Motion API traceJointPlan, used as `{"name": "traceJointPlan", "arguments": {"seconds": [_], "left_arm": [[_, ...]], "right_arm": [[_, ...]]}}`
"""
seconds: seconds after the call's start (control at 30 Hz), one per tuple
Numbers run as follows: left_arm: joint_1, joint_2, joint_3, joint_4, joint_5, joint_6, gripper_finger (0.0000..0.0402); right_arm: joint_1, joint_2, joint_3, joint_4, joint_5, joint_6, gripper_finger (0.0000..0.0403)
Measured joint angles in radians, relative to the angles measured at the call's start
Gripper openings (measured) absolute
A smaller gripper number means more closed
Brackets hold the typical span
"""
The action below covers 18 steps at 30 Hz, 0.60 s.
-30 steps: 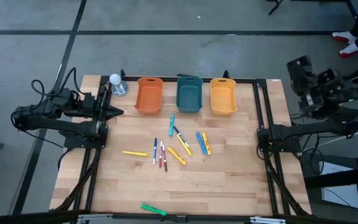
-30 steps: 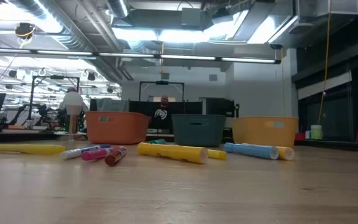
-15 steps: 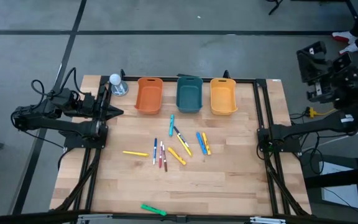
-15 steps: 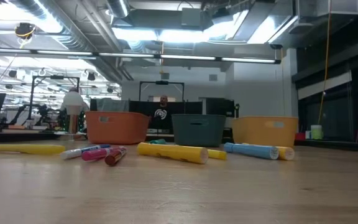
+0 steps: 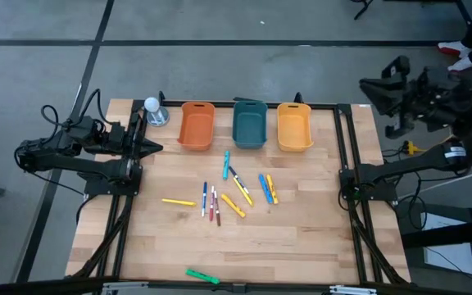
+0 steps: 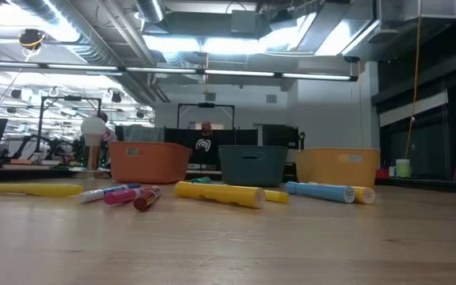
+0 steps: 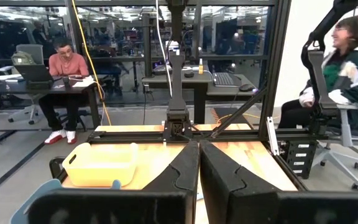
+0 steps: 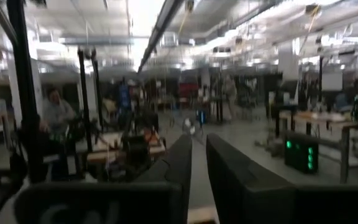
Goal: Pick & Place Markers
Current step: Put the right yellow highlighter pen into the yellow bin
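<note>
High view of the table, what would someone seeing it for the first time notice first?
Probably the three bins in a row along the far edge: orange bin, teal bin, yellow bin. Next, the scatter of markers lying loose mid-table in front of them, none in a bin yet. A bright green stick lies alone at the near edge.

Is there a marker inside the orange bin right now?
No. From above, the orange bin shows only its bare floor, and the markers all lie on the table.
</note>
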Motion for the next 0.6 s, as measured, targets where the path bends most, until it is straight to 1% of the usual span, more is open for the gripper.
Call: {"name": "traceJointPlan", "arguments": {"seconds": [0.13, 0.37, 0.6], "left_arm": [[0.000, 0.000, 0.000, 0.000, 0.000, 0.000, 0.0011], [0.000, 0.000, 0.000, 0.000, 0.000, 0.000, 0.0010], [0.000, 0.000, 0.000, 0.000, 0.000, 0.000, 0.0011]], "right_arm": [[0.000, 0.020, 0.010, -0.049, -0.039, 0.034, 0.0051], [0.000, 0.045, 0.010, -0.150, -0.040, 0.056, 0.0051], [0.000, 0.077, 0.010, -0.199, -0.040, 0.076, 0.0051]]}}
